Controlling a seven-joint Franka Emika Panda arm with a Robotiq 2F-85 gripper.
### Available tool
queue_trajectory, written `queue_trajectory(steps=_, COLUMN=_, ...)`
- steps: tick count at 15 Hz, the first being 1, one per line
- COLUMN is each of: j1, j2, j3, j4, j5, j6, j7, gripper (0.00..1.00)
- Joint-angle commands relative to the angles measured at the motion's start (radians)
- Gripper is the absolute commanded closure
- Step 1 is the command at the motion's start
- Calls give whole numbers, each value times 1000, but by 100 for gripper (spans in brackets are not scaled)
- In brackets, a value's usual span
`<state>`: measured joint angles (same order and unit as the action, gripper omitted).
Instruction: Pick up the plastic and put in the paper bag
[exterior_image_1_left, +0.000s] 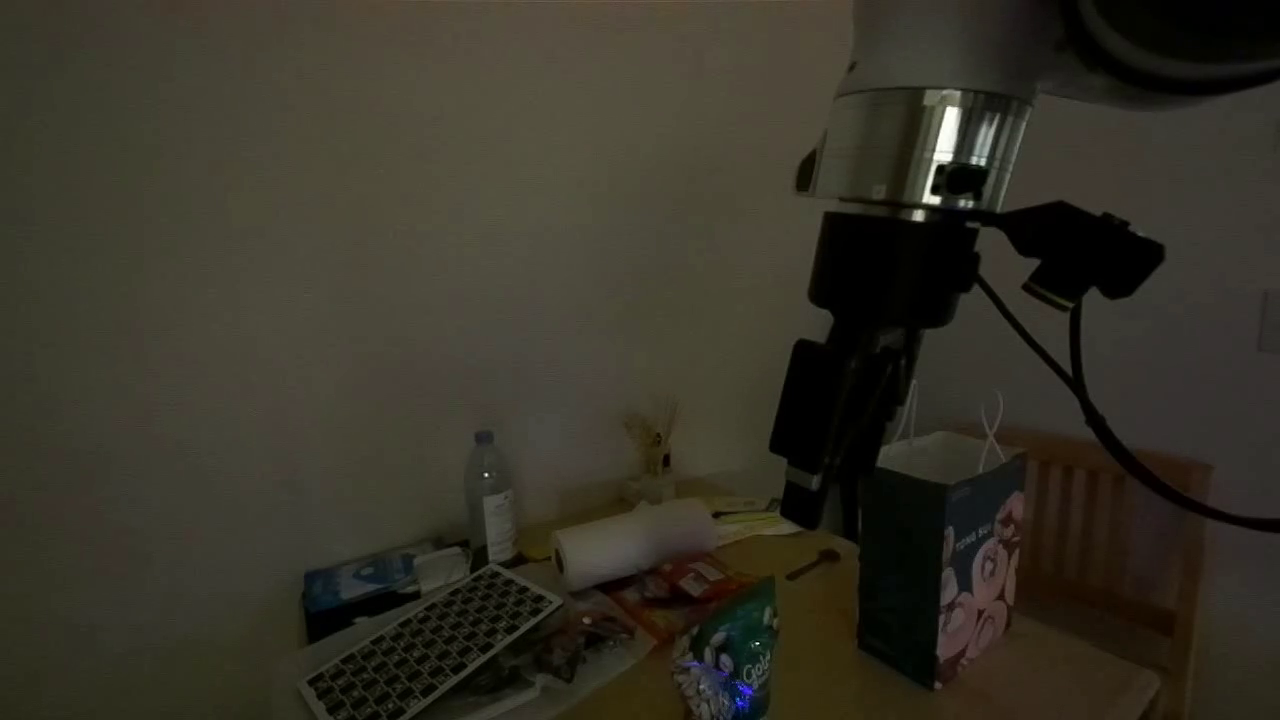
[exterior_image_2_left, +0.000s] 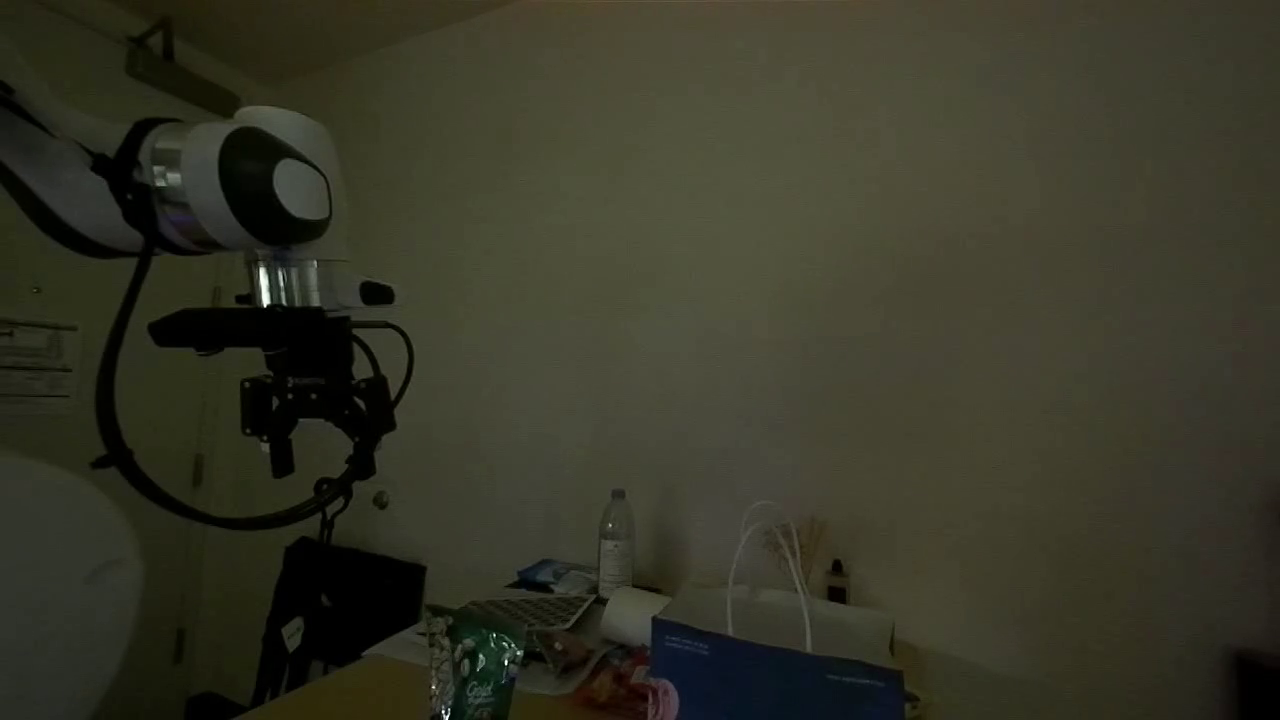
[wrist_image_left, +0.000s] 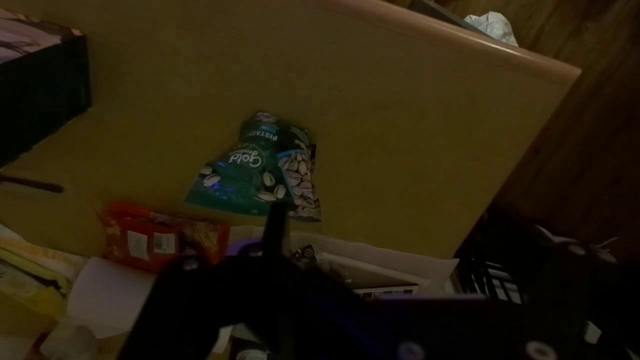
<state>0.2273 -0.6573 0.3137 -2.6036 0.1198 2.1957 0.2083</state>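
Observation:
The plastic appears as a shiny green pouch with pistachio pictures (exterior_image_1_left: 735, 650) on the table. It also shows in an exterior view (exterior_image_2_left: 475, 665) and mid-frame in the wrist view (wrist_image_left: 260, 170). The paper bag (exterior_image_1_left: 905, 580) stands upright with white handles and dark sides. It is blue at lower right in an exterior view (exterior_image_2_left: 775, 675), and its corner is at the wrist view's left edge (wrist_image_left: 45, 95). My gripper (exterior_image_2_left: 322, 465) is high above the table, apart from both. Its fingers are spread with nothing between them. One dark finger (wrist_image_left: 276, 227) shows in the wrist view.
A keyboard (exterior_image_1_left: 435, 640), water bottle (exterior_image_1_left: 490, 515), paper-towel roll (exterior_image_1_left: 635, 545), red packets (exterior_image_1_left: 690, 580) and dark spoon (exterior_image_1_left: 812, 565) are on the table. A wooden chair (exterior_image_1_left: 1110, 520) stands behind the bag. The table edge (wrist_image_left: 475, 40) crosses the wrist view's upper right.

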Motion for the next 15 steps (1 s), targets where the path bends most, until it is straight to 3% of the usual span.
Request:
queue_trajectory(steps=1, j1=-2, j2=47, j3=-13, j4=10, j5=-5, j6=46, j7=3, gripper=0)
queue_trajectory(steps=5, j1=-89, j2=199, j3=39, j4=35, j5=-62, j6=242, j7=130, gripper=0)
queue_trajectory(steps=7, j1=-156, j2=287, j3=86, j4=54, j5=-128, j6=348, j7=263, gripper=0)
queue_trajectory(steps=9, j1=-229, j2=355, j3=145, j4=85, j5=-241, j6=376, j7=416, gripper=0)
queue_trajectory(steps=10, j1=-153, j2=280, j3=75, j4=37, j5=-180, j6=346, j7=309, gripper=0)
queue_trajectory(steps=12, j1=-181, j2=346, j3=97, j4=70, j5=-229, j6=363, j7=383, gripper=0)
queue_trajectory(steps=15, j1=-181, j2=366, j3=97, j4=89, j5=-230, j6=363, j7=389, gripper=0)
